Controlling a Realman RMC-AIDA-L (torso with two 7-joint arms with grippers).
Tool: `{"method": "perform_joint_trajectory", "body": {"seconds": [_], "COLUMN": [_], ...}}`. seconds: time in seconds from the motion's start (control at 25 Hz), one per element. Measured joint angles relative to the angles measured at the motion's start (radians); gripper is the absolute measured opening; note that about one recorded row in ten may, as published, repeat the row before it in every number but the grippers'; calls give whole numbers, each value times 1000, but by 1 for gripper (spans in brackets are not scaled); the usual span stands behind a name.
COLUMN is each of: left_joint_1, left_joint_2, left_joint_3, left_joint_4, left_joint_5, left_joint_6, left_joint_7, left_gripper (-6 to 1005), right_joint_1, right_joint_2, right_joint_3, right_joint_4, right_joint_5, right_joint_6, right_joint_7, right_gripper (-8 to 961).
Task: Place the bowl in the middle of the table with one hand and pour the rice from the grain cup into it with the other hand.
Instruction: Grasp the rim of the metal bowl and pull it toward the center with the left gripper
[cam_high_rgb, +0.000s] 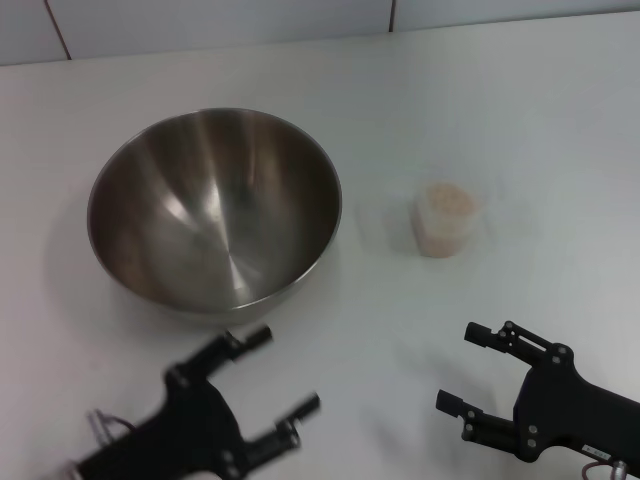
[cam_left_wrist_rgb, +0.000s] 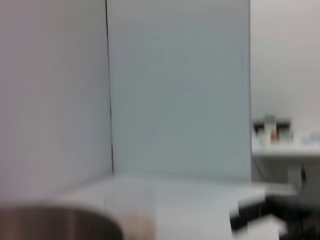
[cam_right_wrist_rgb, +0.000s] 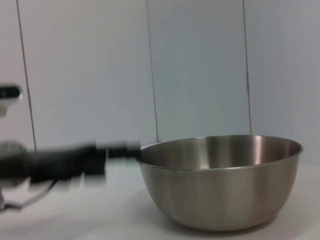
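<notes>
The large steel bowl (cam_high_rgb: 214, 207) stands empty on the white table (cam_high_rgb: 520, 130), left of centre. The clear grain cup (cam_high_rgb: 444, 220) stands upright to its right, filled with pale rice (cam_high_rgb: 447, 200). My left gripper (cam_high_rgb: 285, 370) is open just in front of the bowl's near rim, not touching it. My right gripper (cam_high_rgb: 462, 368) is open in front of the cup, some way short of it. The bowl fills the right wrist view (cam_right_wrist_rgb: 220, 180), with the left gripper (cam_right_wrist_rgb: 117, 152) blurred beside it. The left wrist view shows the bowl's rim (cam_left_wrist_rgb: 55, 222) and the cup (cam_left_wrist_rgb: 132, 215).
Grey wall panels (cam_high_rgb: 220, 20) run along the table's far edge. In the left wrist view a distant shelf (cam_left_wrist_rgb: 285, 150) with small items stands beyond the table.
</notes>
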Motion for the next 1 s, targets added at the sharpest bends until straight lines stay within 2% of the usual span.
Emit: {"method": "perform_joint_trajectory", "body": {"seconds": [0.04, 0.12, 0.2, 0.28, 0.44, 0.52, 0.56, 0.64, 0.72, 0.76, 0.8, 0.88, 0.92, 1.0], "left_joint_1": [1, -1, -16, -51, -109, -112, -107, -68, -12, 10, 31, 42, 42, 33], "left_joint_2": [1, 8, 22, 66, 154, 199, 209, 228, 211, 198, 177, 149, 128, 97], "left_joint_3": [-23, -125, -205, -266, -332, -414, -444, -548, -647, -690, -746, -816, -867, -922], "left_joint_4": [-2, -4, 0, 24, 80, 171, 210, 383, 582, 665, 775, 881, 946, 1020], "left_joint_5": [-3, -3, 3, 7, 20, 97, 129, 296, 490, 583, 732, 935, 1082, 1272], "left_joint_6": [44, 164, 225, 233, 152, 45, -2, -177, -338, -400, -466, -510, -514, -501], "left_joint_7": [-16, -115, -220, -371, -584, -702, -744, -872, -995, -1059, -1175, -1343, -1470, -1628], "left_gripper": [749, 744, 739, 733, 723, 718, 716, 711, 706, 703, 701, 702, 703, 703], "right_joint_1": [0, 0, 0, 0, 1, 1, 2, 1, 2, 2, 2, 2, 1, 2], "right_joint_2": [1, 4, 6, 7, 7, 7, 7, 7, 7, 7, 7, 7, 7, 7], "right_joint_3": [0, -1, -1, 0, 1, 4, 5, 7, 7, 7, 7, 7, 7, 7], "right_joint_4": [-1, -3, -4, -4, -5, -5, -5, -5, -5, -5, -6, -11, -14, -16], "right_joint_5": [0, 0, 0, 0, 0, 0, 0, 1, 3, 5, 5, 6, 6, 7], "right_joint_6": [0, 0, 0, -1, -2, -4, -5, -12, -16, -19, -22, -27, -29, -33], "right_joint_7": [0, 0, 0, 0, 0, 0, 0, 0, 0, 0, 0, 0, 0, 0], "right_gripper": [800, 800, 800, 800, 800, 800, 800, 800, 800, 799, 799, 799, 799, 799]}}
